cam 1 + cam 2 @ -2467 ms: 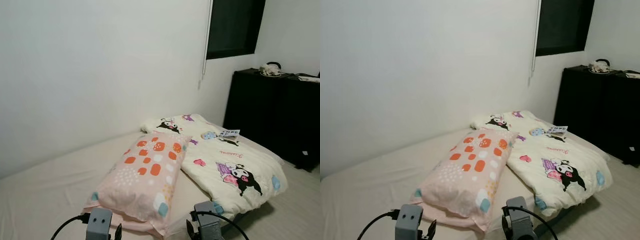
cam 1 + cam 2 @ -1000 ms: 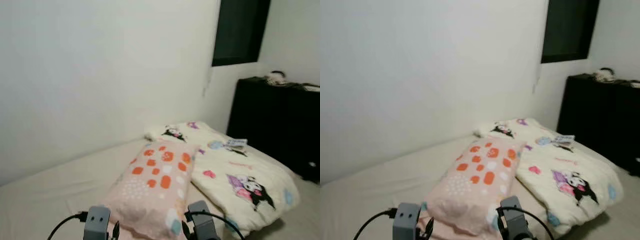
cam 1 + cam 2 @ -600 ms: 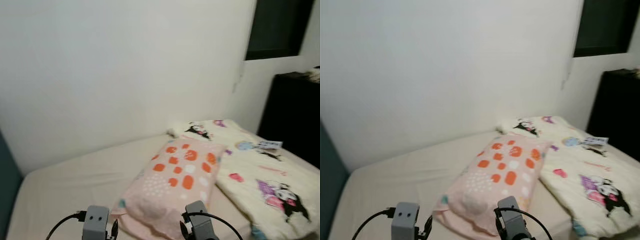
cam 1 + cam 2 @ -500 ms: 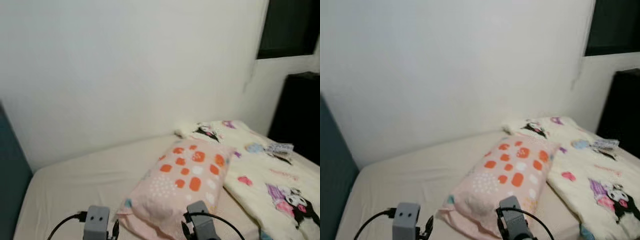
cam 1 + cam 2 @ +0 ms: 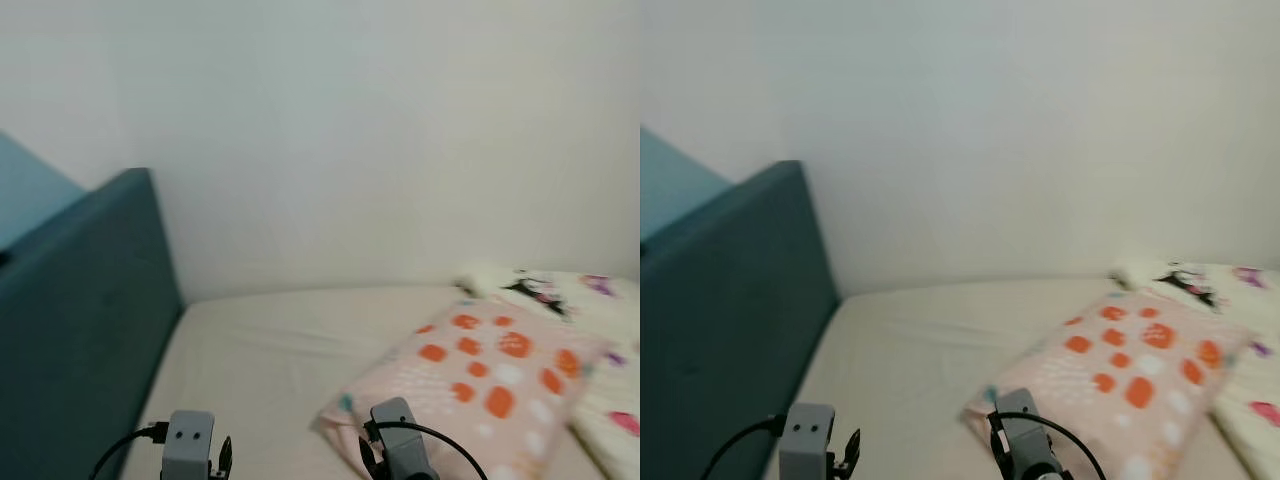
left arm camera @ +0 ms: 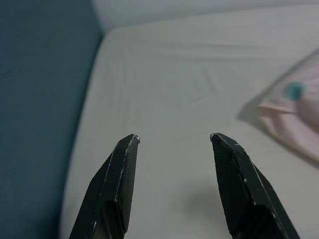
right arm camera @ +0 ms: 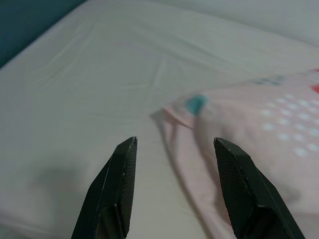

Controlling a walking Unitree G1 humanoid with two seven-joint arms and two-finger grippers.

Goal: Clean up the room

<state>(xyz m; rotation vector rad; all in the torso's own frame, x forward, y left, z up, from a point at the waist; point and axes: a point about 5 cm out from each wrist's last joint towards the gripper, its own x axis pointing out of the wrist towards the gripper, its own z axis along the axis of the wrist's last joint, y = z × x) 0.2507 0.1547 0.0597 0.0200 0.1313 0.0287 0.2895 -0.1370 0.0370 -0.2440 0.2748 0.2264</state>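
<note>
Both grippers, left gripper [image 6: 172,142] and right gripper [image 7: 172,144], are hovering spread and empty over the bed [image 5: 270,350]. One soft, light pillow [image 5: 480,385] is lying near the middle of the bed, likely sagging when lifted; its near corner [image 7: 197,104] is offering the best pinch.

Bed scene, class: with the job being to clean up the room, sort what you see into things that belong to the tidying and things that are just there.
Belongs to the job:
- pink pillow, lying askew on the bed
- cartoon-print blanket, beside the pillow
- left gripper and right gripper, both open, holding nothing

Just there:
- mattress sheet
- teal headboard
- white wall
</note>
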